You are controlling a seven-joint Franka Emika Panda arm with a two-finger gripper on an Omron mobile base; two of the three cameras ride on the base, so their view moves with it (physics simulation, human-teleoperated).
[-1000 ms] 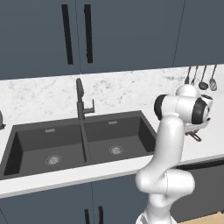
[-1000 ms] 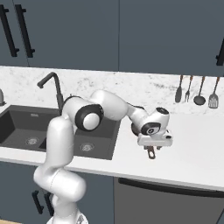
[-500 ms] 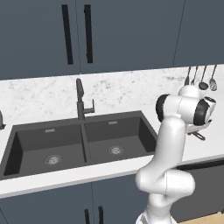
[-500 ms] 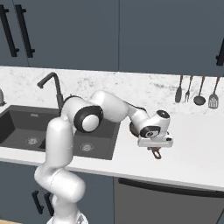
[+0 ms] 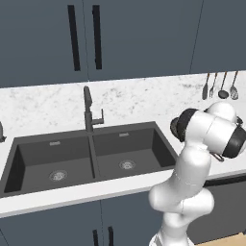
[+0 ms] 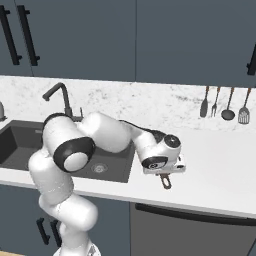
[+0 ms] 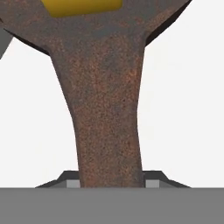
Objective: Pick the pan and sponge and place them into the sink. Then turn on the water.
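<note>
The end effector [image 6: 165,176] is down at the white counter [image 6: 220,165], its jaws pinching the pan [image 7: 105,87] by its rusty-brown handle, likely for a firm lift. A yellow patch, probably the sponge [image 7: 81,6], rests in the pan bowl. The sink [image 5: 91,153] lies well left, dry under its tap [image 5: 89,108].

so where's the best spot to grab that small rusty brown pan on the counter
By its long flat handle, from above with a finger on each side edge. It sticks straight out from the small rusty brown pan, narrow enough to span. The gripper looks already closed on it there.
</note>
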